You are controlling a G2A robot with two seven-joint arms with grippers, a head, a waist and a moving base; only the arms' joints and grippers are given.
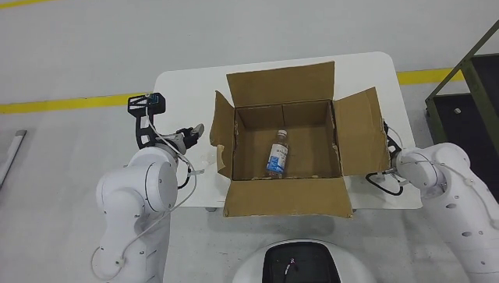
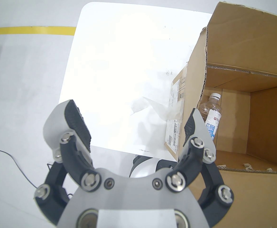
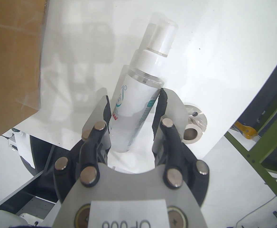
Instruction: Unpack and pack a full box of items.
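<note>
An open cardboard box (image 1: pixel 361 131) stands mid-table with all flaps spread. A clear water bottle (image 1: pixel 277 152) with a blue-white label lies on its floor; the same water bottle (image 2: pixel 212 117) shows past the box's near wall. My left gripper (image 2: pixel 133 122) is open and empty, hovering over the table's edge just left of the box (image 2: pixel 233 84); from above, the left gripper (image 1: pixel 189 136) is beside the left flap. My right gripper (image 3: pixel 135 100) is part open around a white pump bottle (image 3: pixel 150 48) with a clear cap, lying on the table to the right of the box.
The white table (image 1: pixel 187 88) has bare room left of the box, with torn tape scraps (image 2: pixel 140 103) near the box wall. A green metal frame (image 1: pixel 468 80) stands off the table's right side. The right arm (image 1: pixel 425 170) sits by the right flap.
</note>
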